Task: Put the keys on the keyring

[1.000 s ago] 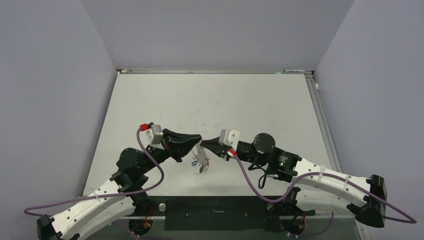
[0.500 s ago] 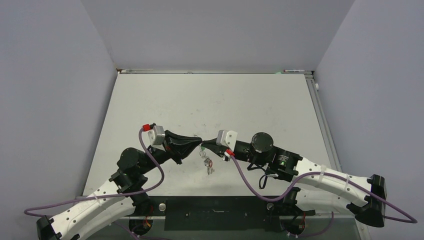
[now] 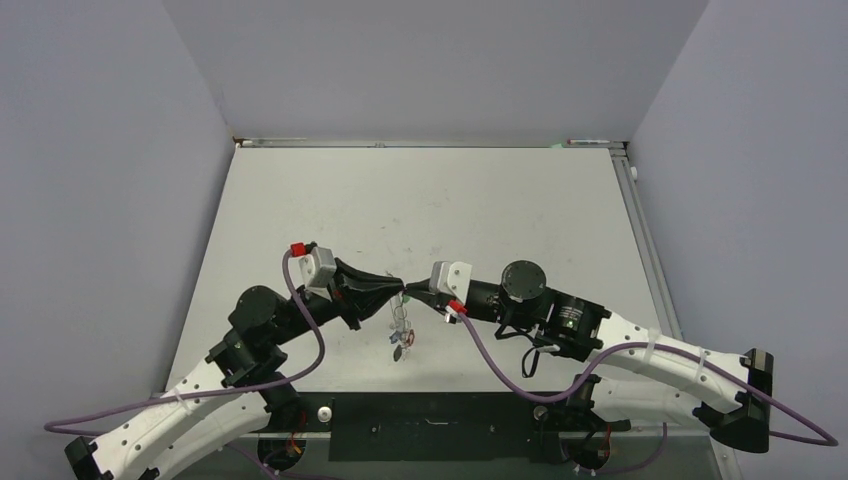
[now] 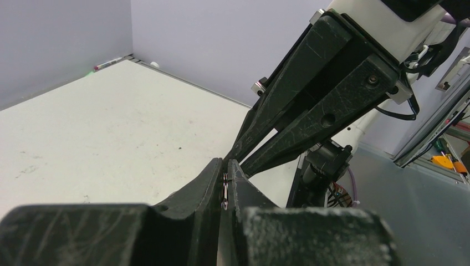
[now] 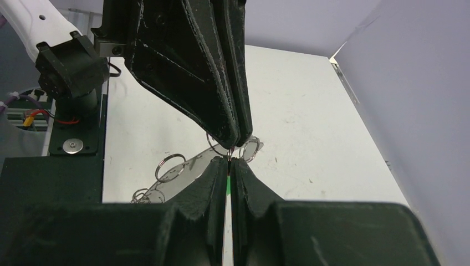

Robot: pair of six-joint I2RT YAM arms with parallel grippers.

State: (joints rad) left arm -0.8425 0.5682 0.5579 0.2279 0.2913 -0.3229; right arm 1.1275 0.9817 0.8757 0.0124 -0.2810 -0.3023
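Over the table's (image 3: pixel 500 200) middle, left tool (image 3: pixel 398 281) pinches the keyring (image 3: pixel 400 318), right tool (image 3: pixel 409 291) a green-tagged key (image 5: pixel 228 180); threading apparently needs precise alignment.

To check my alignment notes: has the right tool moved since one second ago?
Yes: the right tool shifted slightly leftward, away from the table's right rail.

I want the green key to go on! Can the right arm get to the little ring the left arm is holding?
Probably yes. The right gripper, shut on the green tag, is tip to tip with the left gripper pinching the small ring, and nothing sits between them.
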